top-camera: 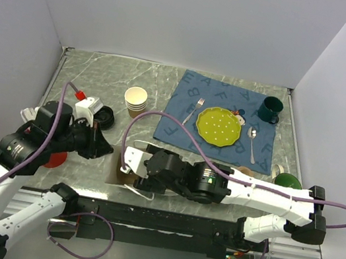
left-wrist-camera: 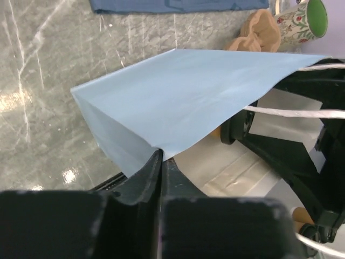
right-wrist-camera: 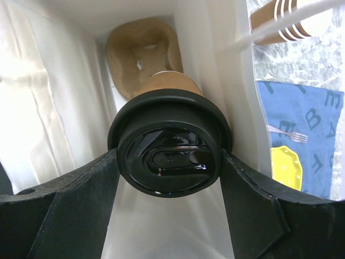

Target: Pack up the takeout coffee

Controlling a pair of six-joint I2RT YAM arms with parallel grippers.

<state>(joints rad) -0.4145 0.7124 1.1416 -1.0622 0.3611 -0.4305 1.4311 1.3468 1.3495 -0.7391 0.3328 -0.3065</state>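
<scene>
Takeout coffee (right-wrist-camera: pixel 170 162) is held inside the white paper bag (left-wrist-camera: pixel 178 97), which sits near the front edge of the table (top-camera: pixel 102 77). The bag is the biggest thing I am working in. Its walls close in on both sides of the cup, with little spare room either way and more open space deeper in. A brown cardboard cup carrier (right-wrist-camera: pixel 140 48) lies deep in the bag, beyond the cup; I cannot tell whether the cup touches it. My right gripper (top-camera: pixel 146 168) has its fingers (right-wrist-camera: pixel 91 194) spread just to the black lid's width, pressing its rim from both sides. My left gripper (left-wrist-camera: pixel 160 156) is pinched closed on an edge of the bag.
</scene>
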